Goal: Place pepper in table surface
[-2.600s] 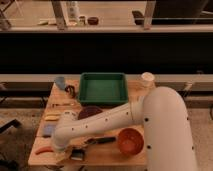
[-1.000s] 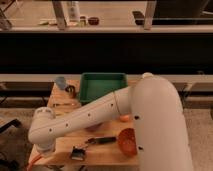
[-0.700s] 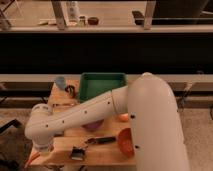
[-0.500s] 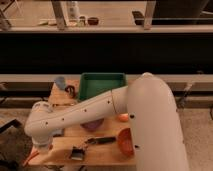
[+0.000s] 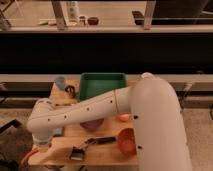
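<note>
Warm, subdued light from overhead. The gripper (image 5: pixel 35 150), at the near left corner of the table surface (image 5: pixel 102 156), is shaded beneath the arm (image 5: pixel 150 115). The arm's upper side, up and right of the gripper, is brightly lit. A dark band (image 5: pixel 106 52) is seen far behind the gripper.

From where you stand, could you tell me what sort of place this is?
Probably an office kitchen or cafe area: a slatted wooden table surface holds a green tray and an orange bowl, and a counter with bottles stands behind. The gripper is at the table's front-left corner.
</note>
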You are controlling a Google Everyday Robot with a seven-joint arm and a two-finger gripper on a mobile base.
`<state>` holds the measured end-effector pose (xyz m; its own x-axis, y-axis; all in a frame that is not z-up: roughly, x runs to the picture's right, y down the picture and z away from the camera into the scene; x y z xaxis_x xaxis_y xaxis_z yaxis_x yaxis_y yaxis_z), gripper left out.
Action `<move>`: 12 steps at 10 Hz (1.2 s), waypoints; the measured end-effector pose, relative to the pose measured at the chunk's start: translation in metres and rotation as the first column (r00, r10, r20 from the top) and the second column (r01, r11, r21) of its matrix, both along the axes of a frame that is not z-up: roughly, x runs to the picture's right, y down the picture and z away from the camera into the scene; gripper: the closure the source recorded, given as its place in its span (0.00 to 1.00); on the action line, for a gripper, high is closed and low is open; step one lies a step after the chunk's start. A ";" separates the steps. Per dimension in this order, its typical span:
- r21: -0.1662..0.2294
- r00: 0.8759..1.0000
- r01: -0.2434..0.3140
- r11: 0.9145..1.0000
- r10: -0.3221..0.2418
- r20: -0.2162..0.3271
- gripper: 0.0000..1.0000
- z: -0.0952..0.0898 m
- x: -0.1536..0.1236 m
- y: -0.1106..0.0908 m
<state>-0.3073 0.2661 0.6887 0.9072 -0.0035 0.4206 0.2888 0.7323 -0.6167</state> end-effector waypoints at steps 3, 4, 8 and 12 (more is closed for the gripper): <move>0.008 1.000 -0.004 1.000 0.003 0.017 1.00 -0.002 0.001 -0.003; 0.011 1.000 -0.005 1.000 0.004 0.019 1.00 -0.002 0.001 -0.004; 0.028 1.000 -0.005 1.000 0.004 0.026 1.00 -0.004 -0.001 -0.013; 0.045 1.000 -0.002 0.999 0.001 0.029 1.00 -0.005 -0.003 -0.020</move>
<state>-0.3106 0.2465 0.6834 0.8947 -0.0221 0.4461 0.3051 0.7596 -0.5743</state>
